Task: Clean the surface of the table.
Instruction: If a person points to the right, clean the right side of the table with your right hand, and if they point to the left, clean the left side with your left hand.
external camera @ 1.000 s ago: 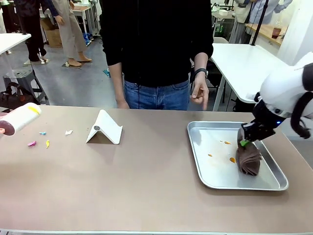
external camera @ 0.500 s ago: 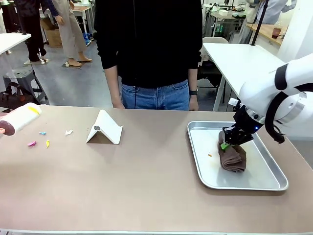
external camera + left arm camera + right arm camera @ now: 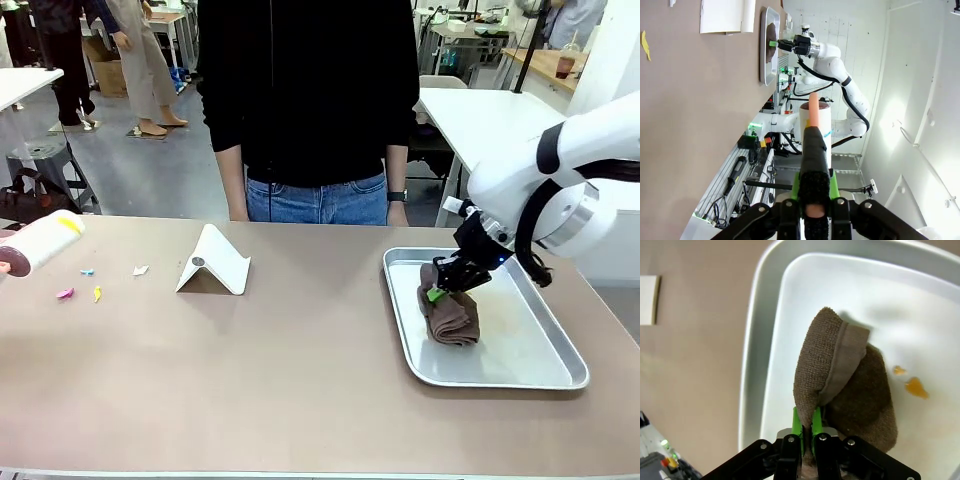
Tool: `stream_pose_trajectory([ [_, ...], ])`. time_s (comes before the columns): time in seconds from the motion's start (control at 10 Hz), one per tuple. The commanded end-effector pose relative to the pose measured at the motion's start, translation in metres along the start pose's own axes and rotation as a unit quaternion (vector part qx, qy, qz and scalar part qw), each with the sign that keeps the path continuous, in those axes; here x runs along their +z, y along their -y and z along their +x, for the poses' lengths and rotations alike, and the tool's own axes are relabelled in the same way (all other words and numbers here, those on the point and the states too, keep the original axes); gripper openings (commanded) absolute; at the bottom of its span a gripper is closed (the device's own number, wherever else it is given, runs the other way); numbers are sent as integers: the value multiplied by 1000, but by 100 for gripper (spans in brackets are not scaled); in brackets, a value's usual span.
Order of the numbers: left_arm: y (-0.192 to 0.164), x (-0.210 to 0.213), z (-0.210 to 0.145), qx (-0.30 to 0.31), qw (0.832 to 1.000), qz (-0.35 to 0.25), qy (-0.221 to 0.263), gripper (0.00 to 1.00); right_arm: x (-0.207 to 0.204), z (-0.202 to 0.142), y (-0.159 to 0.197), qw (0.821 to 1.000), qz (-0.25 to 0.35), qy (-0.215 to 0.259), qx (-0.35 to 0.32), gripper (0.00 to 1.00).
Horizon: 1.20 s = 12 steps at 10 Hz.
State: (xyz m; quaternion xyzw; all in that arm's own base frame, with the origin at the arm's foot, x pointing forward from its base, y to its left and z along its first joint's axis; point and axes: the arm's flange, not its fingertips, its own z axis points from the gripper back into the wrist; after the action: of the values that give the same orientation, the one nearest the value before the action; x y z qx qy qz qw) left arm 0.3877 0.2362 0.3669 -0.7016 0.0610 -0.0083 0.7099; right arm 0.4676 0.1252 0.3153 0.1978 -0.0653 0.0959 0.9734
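Note:
The taupe-brown table [image 3: 300,380] spreads across the front view. On its right part, my right gripper [image 3: 437,291] is shut on a folded brown cloth [image 3: 452,314] and presses it onto the left part of the floor of the silver tray [image 3: 560,378]. In the right wrist view the green pads [image 3: 798,423] pinch the cloth [image 3: 845,385], and two orange spots [image 3: 914,386] lie on the tray floor [image 3: 805,300] beside it. My left gripper [image 3: 810,207] is shut on the orange handle of a white lint roller [image 3: 815,120]. That lint roller [image 3: 42,242] hovers at the table's far left.
Small pink [image 3: 66,294], yellow [image 3: 97,293], blue [image 3: 87,271] and white [image 3: 140,270] scraps lie on the left of the table. A white folded stand [image 3: 214,262] sits left of the middle. A person [image 3: 310,100] stands at the far edge.
My right gripper has dragged the cloth leftward across the tray, and the orange spots on the tray floor have gone from the front view. The person's raised hand has dropped. The lint roller has not moved.

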Motion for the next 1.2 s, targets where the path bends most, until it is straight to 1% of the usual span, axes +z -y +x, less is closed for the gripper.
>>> stream_pose_trajectory([
  [0.0,8,6,-7,-8,1000,-2,-6,0,-14,7,-7,1000,8,-5,25,8],
  [0.2,8,6,-7,-8,1000,-2,-6,0,-18,9,-17,999,-14,-8,42,8],
  [0.3,8,6,-7,-8,1000,-2,-6,0,-20,10,-15,999,-21,-10,41,8],
  [0.6,8,6,-7,-8,1000,-2,-6,0,-21,8,-3,997,-73,-13,25,8],
  [0.9,8,6,-7,-8,1000,-2,-6,0,-11,4,19,997,-75,-5,-9,8],
  [1.1,8,6,-7,-8,1000,-2,-6,0,-1,-1,31,998,-52,-29,-17,8],
])
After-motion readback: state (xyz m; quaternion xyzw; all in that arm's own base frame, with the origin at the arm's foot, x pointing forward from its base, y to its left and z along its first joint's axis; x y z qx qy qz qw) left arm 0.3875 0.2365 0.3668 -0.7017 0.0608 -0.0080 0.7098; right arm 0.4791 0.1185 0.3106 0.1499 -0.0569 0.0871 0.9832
